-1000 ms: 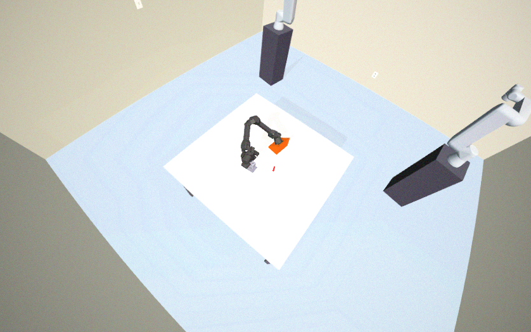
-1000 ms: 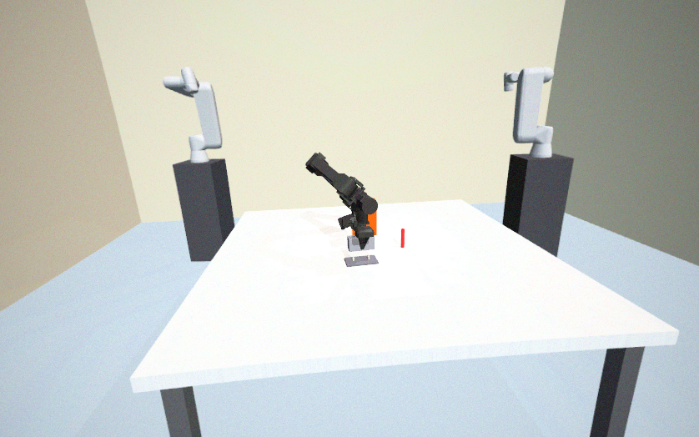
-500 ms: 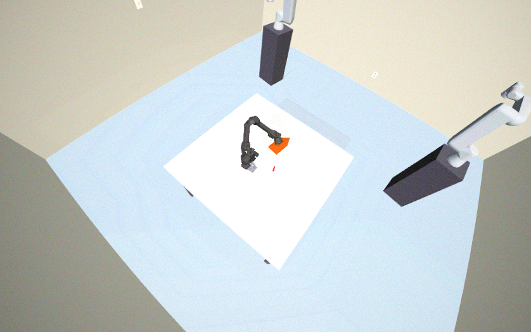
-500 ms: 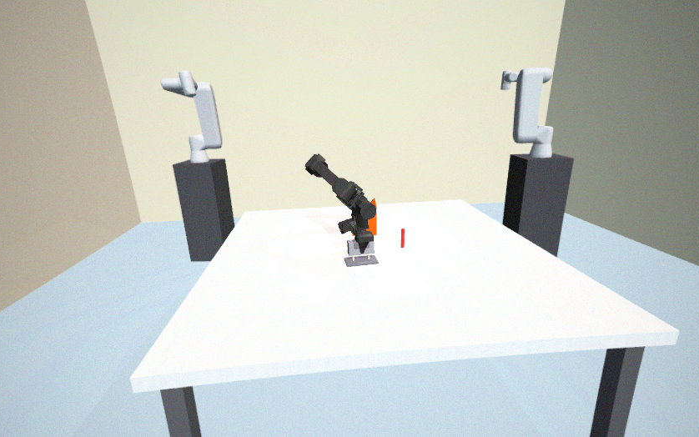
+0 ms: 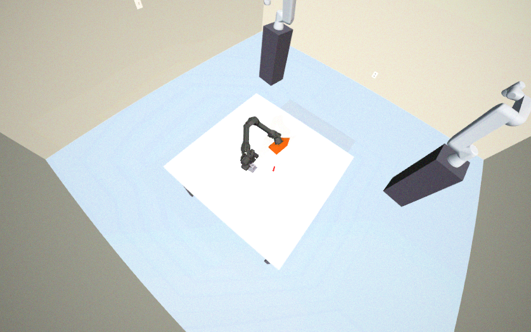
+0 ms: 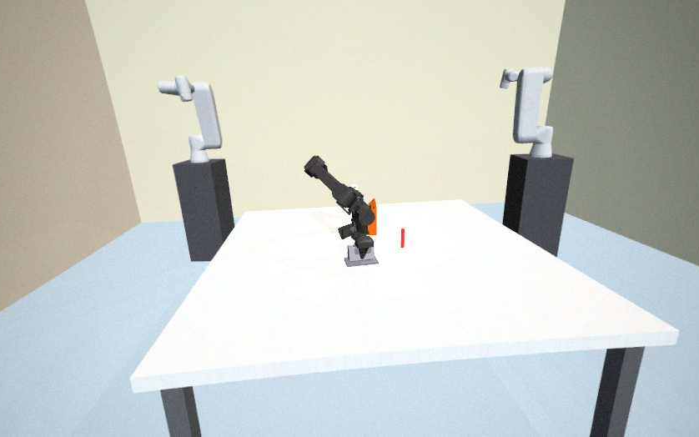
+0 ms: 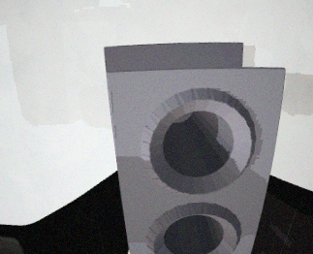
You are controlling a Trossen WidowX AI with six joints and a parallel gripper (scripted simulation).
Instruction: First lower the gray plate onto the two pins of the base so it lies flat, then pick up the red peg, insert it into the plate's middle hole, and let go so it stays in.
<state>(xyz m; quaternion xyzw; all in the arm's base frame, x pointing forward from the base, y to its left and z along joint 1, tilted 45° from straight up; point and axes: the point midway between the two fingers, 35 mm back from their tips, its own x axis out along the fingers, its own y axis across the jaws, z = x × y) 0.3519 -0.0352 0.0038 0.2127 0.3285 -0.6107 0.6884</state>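
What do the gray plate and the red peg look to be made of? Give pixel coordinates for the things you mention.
Gray plate (image 6: 353, 252) (image 7: 133, 121): probably matte plastic or painted metal; flat gray, no sharp highlights. Red peg (image 5: 274, 168) (image 6: 402, 238): possibly plastic or painted wood; uniform red, no visible grain. Too small to settle.

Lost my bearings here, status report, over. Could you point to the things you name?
Gripper (image 6: 363, 256) shut on gray plate (image 5: 252, 168) (image 6: 353, 253) (image 7: 191, 78), over the base (image 6: 361, 263) (image 7: 173, 57). Red peg (image 5: 274, 168) (image 6: 402, 238) upright, off to one side. Pins hidden from view.

You have a white tabletop (image 5: 284, 206) (image 6: 374, 309) over a pale blue floor (image 5: 226, 296) (image 6: 86, 320). Your arm (image 5: 246, 135) (image 6: 331, 182) is near-black; its foot sits by a bright orange block (image 5: 281, 147) (image 6: 372, 219). Your plate (image 5: 253, 168) (image 6: 353, 253) (image 7: 133, 116) is plain gray, the base (image 6: 361, 263) (image 7: 173, 58) at its twelve o'clock in the wrist view darker gray, and your peg (image 5: 274, 168) (image 6: 402, 238) solid red.
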